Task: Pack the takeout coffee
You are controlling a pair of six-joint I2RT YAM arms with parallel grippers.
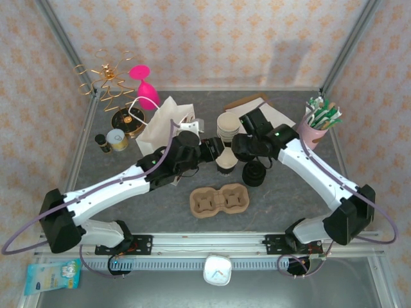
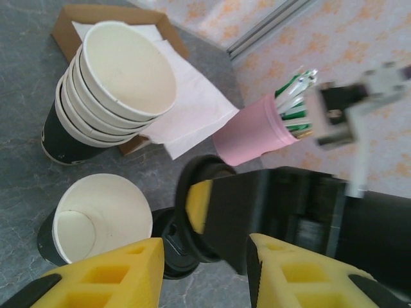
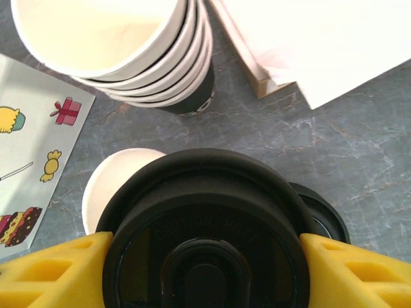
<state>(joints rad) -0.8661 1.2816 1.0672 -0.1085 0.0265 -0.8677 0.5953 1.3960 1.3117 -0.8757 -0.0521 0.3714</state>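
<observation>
Probably light, crushable cup beside parted left gripper, so hold gently mid-wall; right gripper clamped on stiff lid.

Pulp cup carrier lying lower centre of top view. Stack of lidless cups standing just above centre. Pink cup w/ packets sitting upper right. Gold wire rack, pink glass & white bag sitting upper left.
</observation>
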